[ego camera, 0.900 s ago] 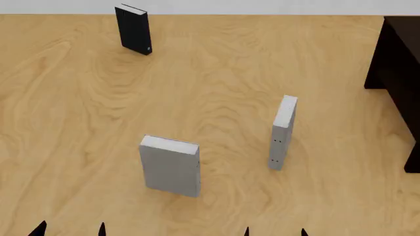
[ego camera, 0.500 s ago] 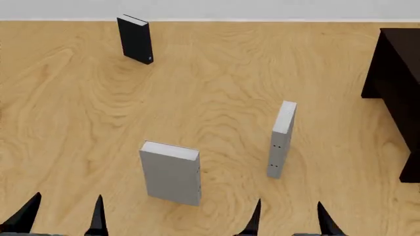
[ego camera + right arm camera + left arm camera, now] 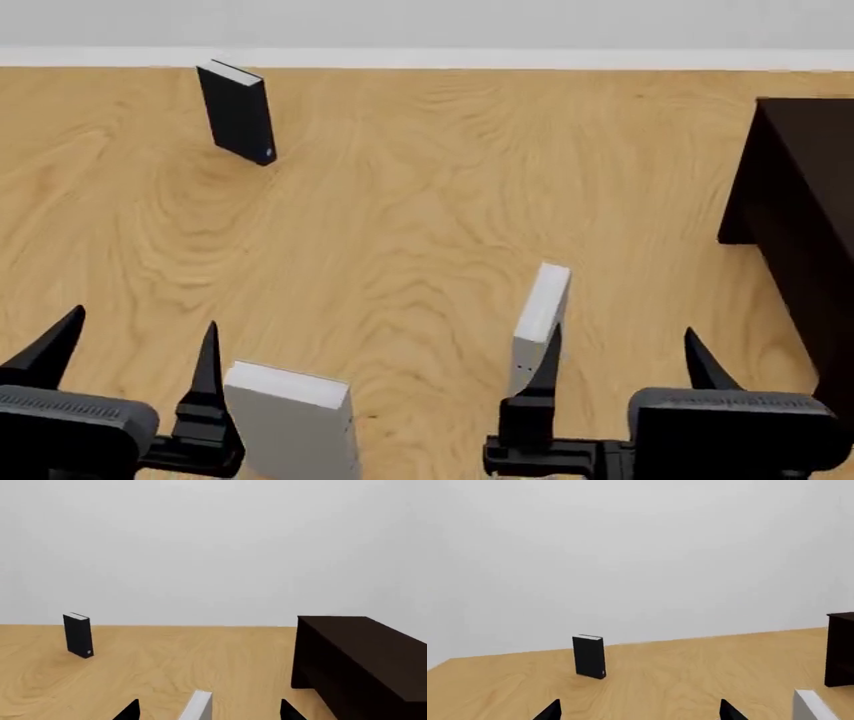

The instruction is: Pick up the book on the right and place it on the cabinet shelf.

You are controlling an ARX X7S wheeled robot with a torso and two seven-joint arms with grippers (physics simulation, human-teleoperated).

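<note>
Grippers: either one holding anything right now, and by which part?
Nothing is held. The left gripper and right gripper are both open; the book stands free on the floor, with the right gripper's fingers near it but not closed.

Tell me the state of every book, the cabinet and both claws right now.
Slim grey book: standing upright, not gripped.
Other grey book: standing upright, broad cover showing.
Black book: standing upright, far back.
Cabinet: top bare in the right wrist view.
Left claw: open, empty.
Right claw: open, empty, beside the slim grey book.

Wooden floor (image 3: 427, 220) carries three upright books and cabinet (image 3: 801, 230).
</note>
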